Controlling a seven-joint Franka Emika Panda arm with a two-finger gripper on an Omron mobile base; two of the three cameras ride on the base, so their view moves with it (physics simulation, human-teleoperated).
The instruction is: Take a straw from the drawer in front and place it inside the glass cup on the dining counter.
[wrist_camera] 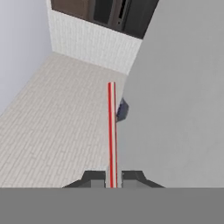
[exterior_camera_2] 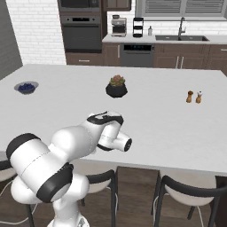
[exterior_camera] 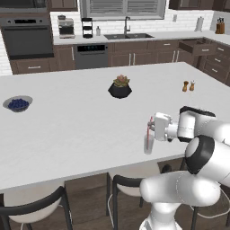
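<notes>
The glass cup [exterior_camera: 148, 144] stands upright near the front edge of the white dining counter [exterior_camera: 67, 121]. Right above it, my gripper [exterior_camera: 152, 127] is shut on the thin pinkish-red straw [exterior_camera: 150, 121]. The straw hangs almost upright and its lower end seems to reach into the cup's mouth. In the hand view the straw [wrist_camera: 112, 127] runs up from between the two dark fingertips of the gripper [wrist_camera: 112, 179]. In the right base view my own arm covers the hand above the dining counter [exterior_camera_2: 168, 119]. The dark brown drawer [exterior_camera: 197, 46] stands pulled open in the far cabinets at the back right.
A black plant pot [exterior_camera: 120, 87] [exterior_camera_2: 116, 87] sits mid-counter. Salt and pepper shakers [exterior_camera: 188, 86] [exterior_camera_2: 194, 96] stand to its right, a bowl of blueberries [exterior_camera: 18, 103] [exterior_camera_2: 26, 87] at the far left. Dark chairs [exterior_camera: 130, 184] [exterior_camera_2: 190, 195] line the near edge.
</notes>
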